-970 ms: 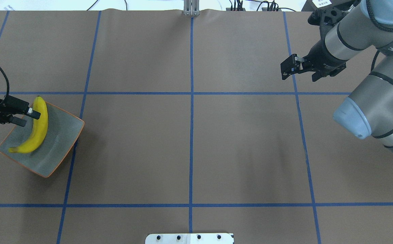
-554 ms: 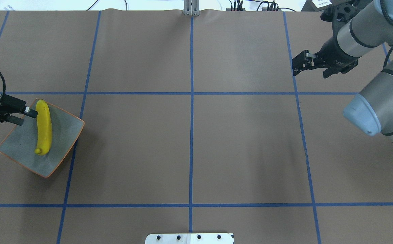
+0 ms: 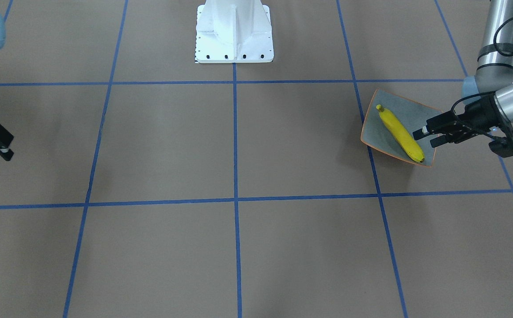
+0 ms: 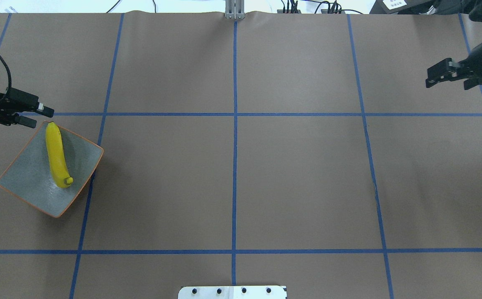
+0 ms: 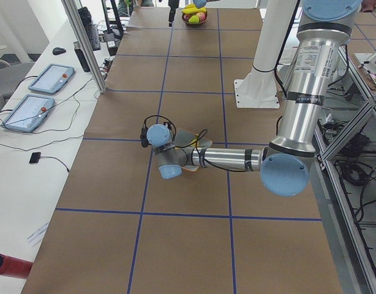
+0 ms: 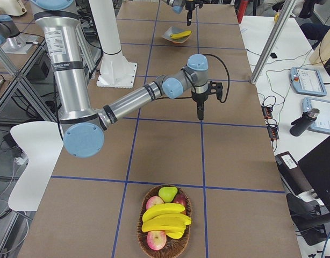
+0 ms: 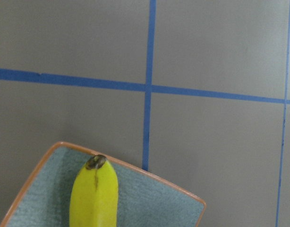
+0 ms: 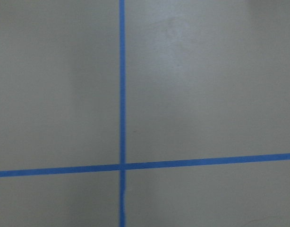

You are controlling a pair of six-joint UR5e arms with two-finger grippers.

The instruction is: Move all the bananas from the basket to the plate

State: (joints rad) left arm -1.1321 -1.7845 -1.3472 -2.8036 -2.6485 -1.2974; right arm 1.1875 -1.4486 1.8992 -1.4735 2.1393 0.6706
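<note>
Brown surface (image 4: 299,174), basket (image 6: 139,226) at its right end with the other bananas (image 6: 165,217), plate (image 4: 25,178) far left carrying one banana (image 4: 56,155), left claw (image 4: 43,117) spread and empty near plate's far corner, right claw (image 4: 431,77) spread and empty.

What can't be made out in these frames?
Yellow bananas in the brown wicker basket, exterior right: overlapping, count unclear; basket outside overhead and front-facing frames.
Yellow banana on the speckled grey orange-rimmed plate, left wrist view: both cut by bottom edge.
Same plate, exterior left: mostly hidden behind the left arm's wrist.
</note>
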